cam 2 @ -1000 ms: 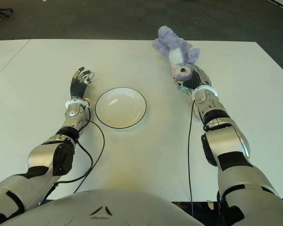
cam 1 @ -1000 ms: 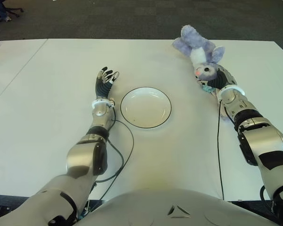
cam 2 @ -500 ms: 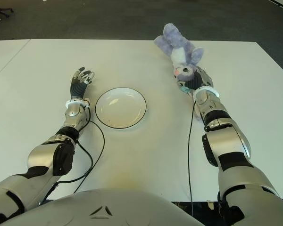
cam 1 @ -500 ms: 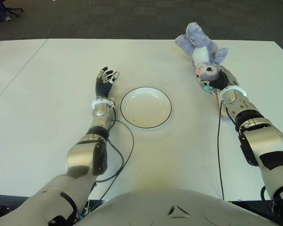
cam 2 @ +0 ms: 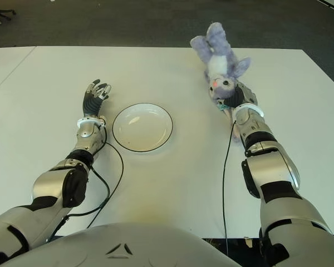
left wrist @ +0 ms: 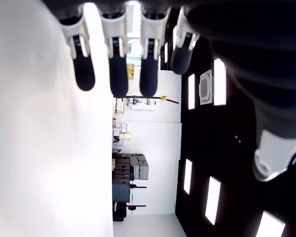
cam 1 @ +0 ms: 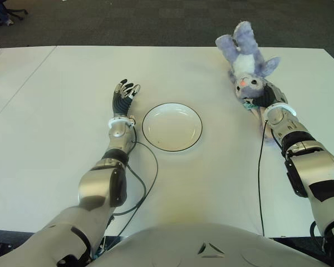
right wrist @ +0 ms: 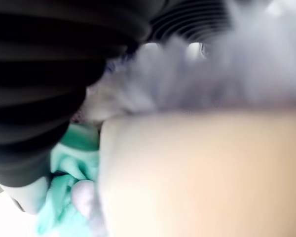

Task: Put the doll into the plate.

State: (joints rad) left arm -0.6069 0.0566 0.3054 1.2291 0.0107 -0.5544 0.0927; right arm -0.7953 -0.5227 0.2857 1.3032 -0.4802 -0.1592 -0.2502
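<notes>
In the centre of the left eye view, nearest the robot, the white plate (cam 1: pixel 172 127) lies bare on the table (cam 1: pixel 55 139), dark-rimmed and holding nothing. Just left of it the left hand (cam 1: pixel 123 95) is held palm sideways, fingers relaxed apart around nothing; its wrist view shows only fingertips against the room. Farther off, at upper right, the right hand (cam 1: pixel 260 95) is closing around the head end of the purple plush rabbit (cam 1: pixel 246 55), whose legs now point up toward the table's far edge. Over the last second the doll has swung from leaning left to nearly upright and shifted rightward, away from the plate. The grasp is not yet secured; carrying the toy leftward to the plate remains to be done.
</notes>
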